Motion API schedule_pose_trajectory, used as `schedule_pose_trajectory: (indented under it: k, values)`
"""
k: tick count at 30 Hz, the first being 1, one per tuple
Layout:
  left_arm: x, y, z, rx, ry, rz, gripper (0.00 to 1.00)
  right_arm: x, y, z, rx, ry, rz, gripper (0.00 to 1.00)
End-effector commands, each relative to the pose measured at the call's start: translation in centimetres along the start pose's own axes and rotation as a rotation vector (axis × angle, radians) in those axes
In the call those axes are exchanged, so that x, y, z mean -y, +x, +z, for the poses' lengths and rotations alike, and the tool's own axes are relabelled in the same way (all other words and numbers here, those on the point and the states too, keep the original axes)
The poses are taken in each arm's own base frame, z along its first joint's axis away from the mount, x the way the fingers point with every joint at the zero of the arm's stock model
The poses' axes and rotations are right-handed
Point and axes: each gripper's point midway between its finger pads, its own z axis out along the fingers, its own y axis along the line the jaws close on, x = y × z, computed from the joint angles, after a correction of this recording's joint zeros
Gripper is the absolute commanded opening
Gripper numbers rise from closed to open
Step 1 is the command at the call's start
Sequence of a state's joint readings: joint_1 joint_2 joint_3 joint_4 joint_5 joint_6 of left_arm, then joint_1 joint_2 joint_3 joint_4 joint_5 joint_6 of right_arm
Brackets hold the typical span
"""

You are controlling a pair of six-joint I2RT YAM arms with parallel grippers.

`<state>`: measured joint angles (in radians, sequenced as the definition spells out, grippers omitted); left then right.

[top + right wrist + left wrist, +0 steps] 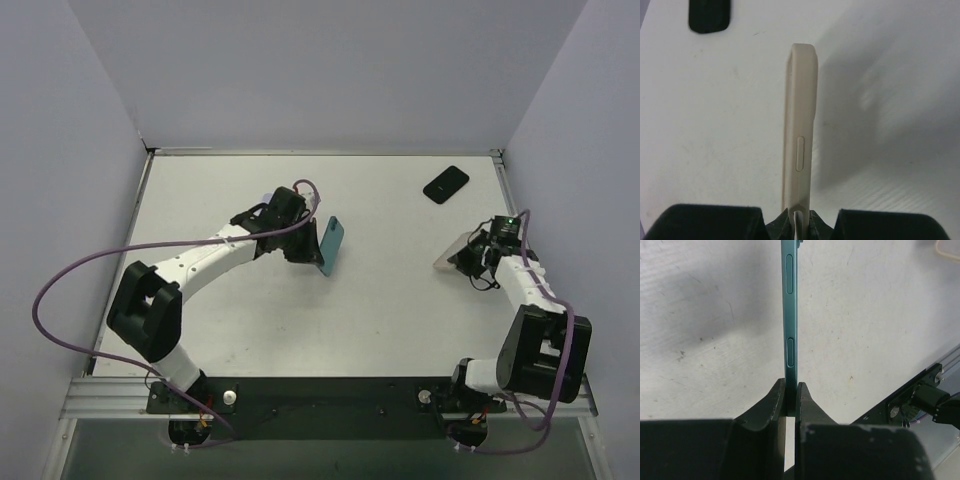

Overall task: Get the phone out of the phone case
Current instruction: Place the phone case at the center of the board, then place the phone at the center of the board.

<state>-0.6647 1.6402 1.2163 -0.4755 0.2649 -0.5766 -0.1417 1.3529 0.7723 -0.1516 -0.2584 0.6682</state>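
Teal phone (791, 315) was held on edge above the middle of the desk (380, 320), out of its case, with the left end effector (791, 402) clamped narrow on just its near end. The beige phone case (800, 125) sat at 3 o'clock from it, pinched by one thin wall in the closed right end effector (799, 220), with a black phone-shaped slab (446, 184) lying at 12 o'clock beyond. Such a small bite on a slick edge looked liable to let the phone pivot or slide free and drop if the arm moved briskly, and the soft case wall could likewise flex and slip out.
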Motion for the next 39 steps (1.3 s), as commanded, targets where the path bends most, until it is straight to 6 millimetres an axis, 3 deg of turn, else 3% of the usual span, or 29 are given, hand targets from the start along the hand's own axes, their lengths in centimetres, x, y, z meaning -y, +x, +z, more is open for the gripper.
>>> schedule_pose_trajectory:
  k: [1,6,7,9,10,11,12,14,15,17,18,19,20,23,24,25,27,28,30,34,39]
  values:
    - [1.8,-6.3,-2.6,0.157,-0.002,0.084,0.0,2.8,-2.2,-0.5,0.059,-0.07,0.19,0.0]
    - [-0.1,-10.1,-2.1,0.225,-0.119,0.109,0.0,4.8,-5.6,-0.5,0.138,-0.067,0.299,0.0]
    - [0.4,-11.8,-2.6,0.263,-0.137,0.116,0.0,5.2,-6.4,-0.3,0.156,-0.072,0.316,0.0]
    - [-0.4,-12.8,-1.1,0.251,-0.181,0.136,0.0,5.3,-7.2,0.1,0.173,-0.089,0.331,0.0]
    - [-0.7,-13.0,-0.7,0.238,-0.204,0.14,0.0,5.7,-7.2,0.6,0.164,-0.084,0.347,0.0]
    - [-0.3,-14.7,-1.1,0.278,-0.221,0.147,0.0,5.9,-7.4,0.9,0.16,-0.085,0.358,0.0]
    - [-1.1,-14.9,0.4,0.257,-0.249,0.159,0.0,6.1,-7.6,1.1,0.16,-0.083,0.361,0.0]
    - [-1.4,-16.4,0.6,0.289,-0.294,0.164,0.0,6.8,-7.2,2.1,0.134,-0.061,0.372,0.0]
    - [-2.1,-16.6,1.6,0.28,-0.316,0.173,0.0,7.2,-6.8,2.3,0.113,-0.043,0.381,0.01]
    - [-2.6,-17.5,2.2,0.297,-0.351,0.177,0.0,8.5,-5.6,2.7,0.079,0.024,0.401,0.16]
    - [-2.6,-18.2,2.7,0.305,-0.358,0.187,0.0,9.5,-4.9,2.6,0.071,0.084,0.415,0.42]
    - [-3.1,-18.5,3.0,0.304,-0.39,0.189,0.0,9.9,-4.7,2.3,0.08,0.104,0.41,0.56]
    - [-3.8,-18.3,4.1,0.284,-0.412,0.194,0.0,10.4,-4.0,2.0,0.071,0.135,0.407,0.65]
    - [-3.9,-19.4,3.9,0.329,-0.538,0.26,0.0,11.4,-3.4,0.2,0.122,0.201,0.374,0.96]
    - [-4.4,-19.2,4.6,0.318,-0.594,0.311,0.0,11.5,-3.0,-0.3,0.124,0.215,0.355,0.98]
    - [-4.5,-20.1,3.9,0.356,-0.664,0.337,0.0,11.4,-3.4,-1.3,0.166,0.222,0.336,0.98]
    - [-4.6,-19.5,5.4,0.337,-0.722,0.404,0.0,10.8,-3.4,-2.8,0.197,0.214,0.303,1.0]
    - [-4.4,-20.4,4.7,0.372,-0.769,0.408,0.0,10.4,-3.2,-3.1,0.197,0.208,0.285,1.0]
    - [-4.7,-19.9,6.2,0.348,-0.807,0.443,0.0,9.6,-3.2,-4.0,0.215,0.196,0.254,1.0]
    - [-5.2,-20.1,7.7,0.349,-0.9,0.506,0.0,8.1,-2.8,-4.7,0.206,0.167,0.204,1.0]
    - [-5.3,-19.5,10.3,0.327,-0.897,0.545,0.01,6.5,-2.3,-4.7,0.189,0.135,0.165,1.0]
